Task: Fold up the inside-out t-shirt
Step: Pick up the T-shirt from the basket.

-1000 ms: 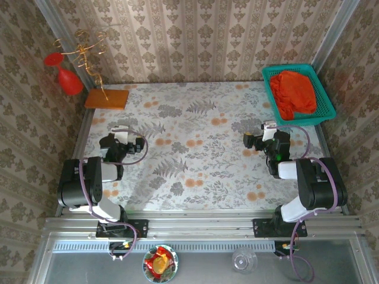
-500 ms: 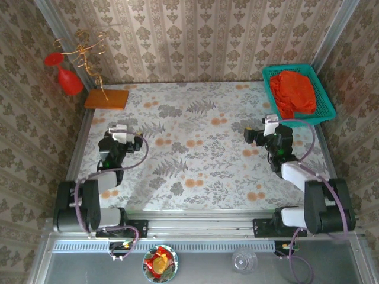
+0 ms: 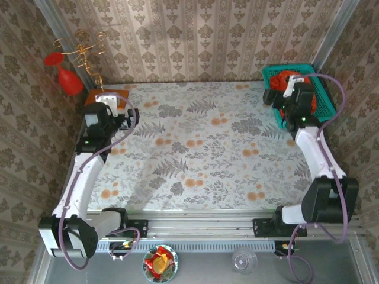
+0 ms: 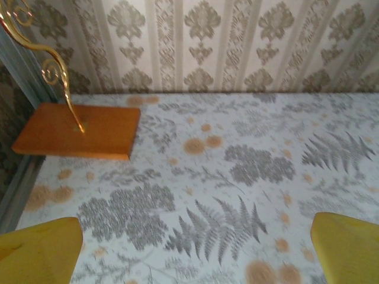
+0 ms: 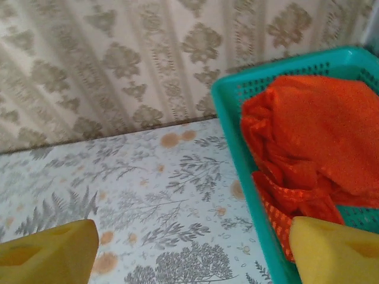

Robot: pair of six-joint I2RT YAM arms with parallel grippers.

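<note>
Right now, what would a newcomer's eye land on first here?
First, the bright orange-red t-shirt bunched in the teal basket at the table's far right corner, with the right gripper open close by it. Next, the red cone ornament on a gold wire stand, which rises from an orange wooden board at the far left corner.

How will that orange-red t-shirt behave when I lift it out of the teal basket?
The t-shirt lies crumpled in soft folds, so it will probably go limp and drape from wherever it is pinched. It looks like thin cloth, likely light. Bunched against the basket wall, it may drag on the rim or tug the basket along.
</note>
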